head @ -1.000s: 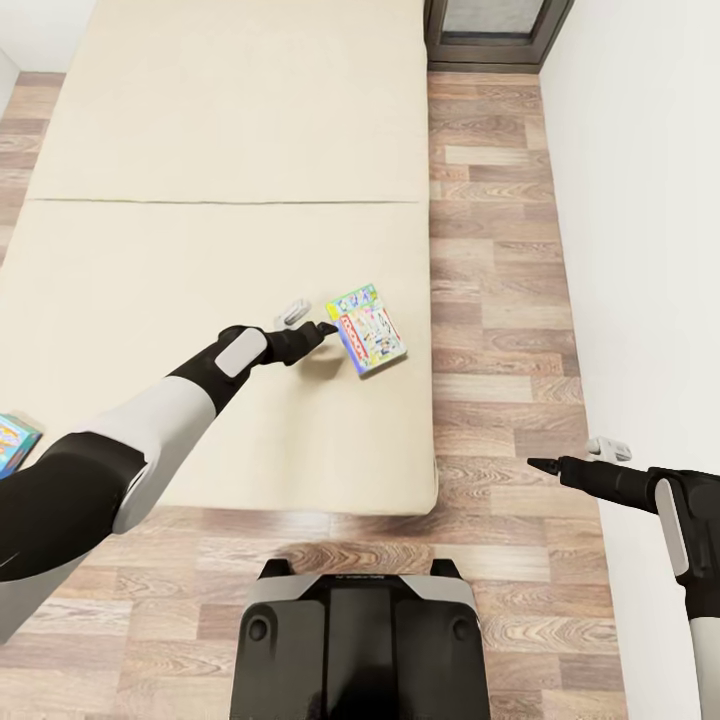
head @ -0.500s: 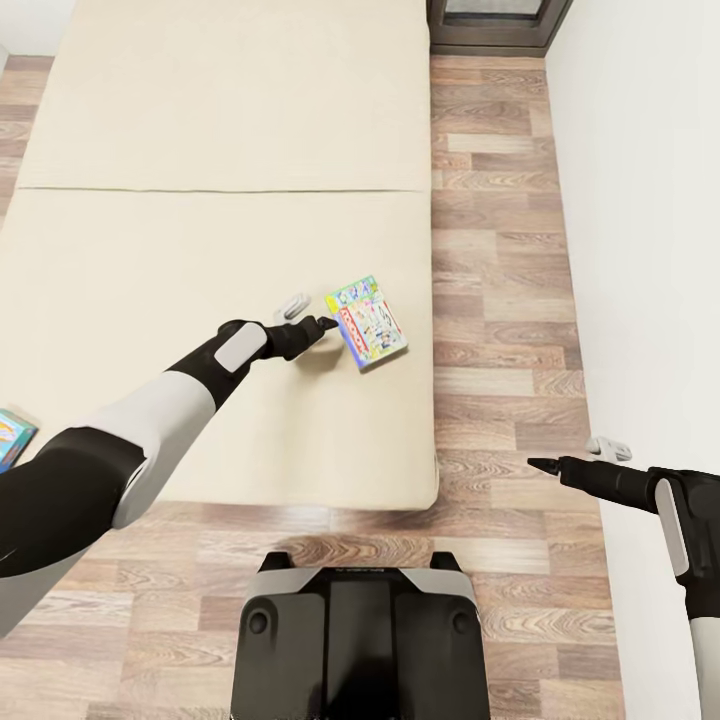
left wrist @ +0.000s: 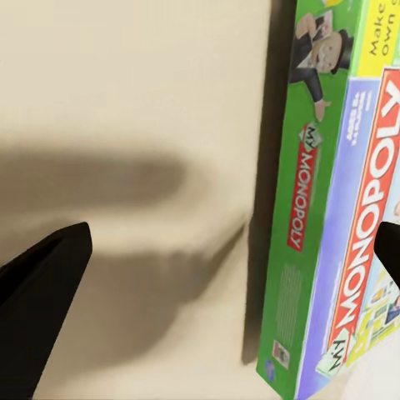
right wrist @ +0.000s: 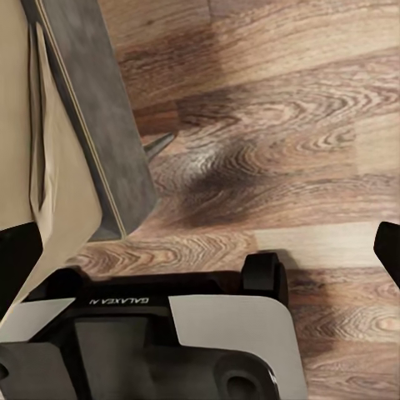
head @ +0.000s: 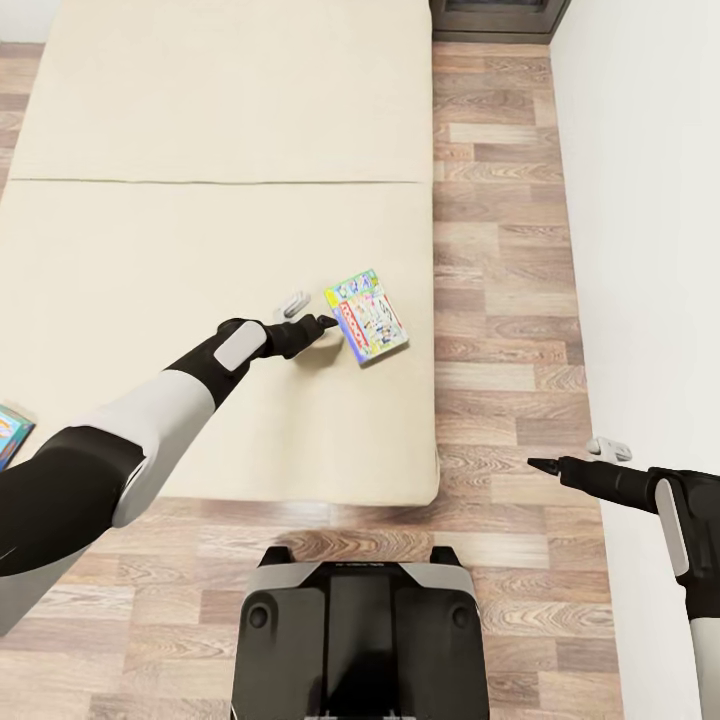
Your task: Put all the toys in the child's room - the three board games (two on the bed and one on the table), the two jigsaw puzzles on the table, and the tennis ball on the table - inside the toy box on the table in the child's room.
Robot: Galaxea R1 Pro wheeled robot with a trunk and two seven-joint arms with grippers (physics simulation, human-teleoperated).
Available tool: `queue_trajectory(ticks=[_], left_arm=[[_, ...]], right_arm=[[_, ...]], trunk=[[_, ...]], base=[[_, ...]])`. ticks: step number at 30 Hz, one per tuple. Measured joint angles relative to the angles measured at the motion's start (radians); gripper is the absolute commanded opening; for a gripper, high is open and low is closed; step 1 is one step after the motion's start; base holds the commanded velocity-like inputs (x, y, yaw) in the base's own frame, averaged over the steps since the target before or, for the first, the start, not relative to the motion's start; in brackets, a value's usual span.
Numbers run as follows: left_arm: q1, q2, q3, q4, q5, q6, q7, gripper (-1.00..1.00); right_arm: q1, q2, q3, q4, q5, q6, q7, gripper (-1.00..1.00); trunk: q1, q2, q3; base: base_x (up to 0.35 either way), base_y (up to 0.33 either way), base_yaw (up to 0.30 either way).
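Note:
A green-edged Monopoly board game [head: 367, 315] lies flat on the beige bed [head: 200, 230], near its right edge. My left gripper [head: 312, 312] hovers open just left of the box, with its dark fingertip at the box's long side. In the left wrist view the box's green edge [left wrist: 287, 225] lies between the spread fingers, close to one of them. A second board game [head: 10, 432] peeks in at the picture's left edge, on the bed. My right gripper [head: 570, 455] hangs open over the wood floor by the wall, holding nothing.
A white wall [head: 640, 250] runs along the right, leaving a strip of plank floor [head: 490, 250] beside the bed. A dark cabinet [head: 490, 15] stands at the far end of that strip. My black base [head: 360, 640] sits at the bed's foot, with the bed's corner [right wrist: 100, 167] close by.
The whole view has shifted, so the bed and the Monopoly box sit slightly higher in the picture. Both arms hold their poses, and both grippers stay open.

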Motion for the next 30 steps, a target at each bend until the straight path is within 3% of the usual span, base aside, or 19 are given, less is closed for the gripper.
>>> queue_trajectory(ticks=[19,30], left_arm=[[0.0,-0.001,-0.001,-0.008,0.012,0.004,-0.006,1.0],[0.0,0.0,0.001,-0.018,0.002,0.0,-0.013,1.0]], right_arm=[[0.0,0.002,0.0,0.0,0.0,-0.001,0.0,1.0],[0.0,0.002,0.0,0.0,0.0,-0.002,0.0,1.0]], trunk=[[0.001,0.0,-0.004],[0.001,0.0,-0.005]], base=[[0.0,0.0,-0.005],[0.0,0.0,-0.145]])
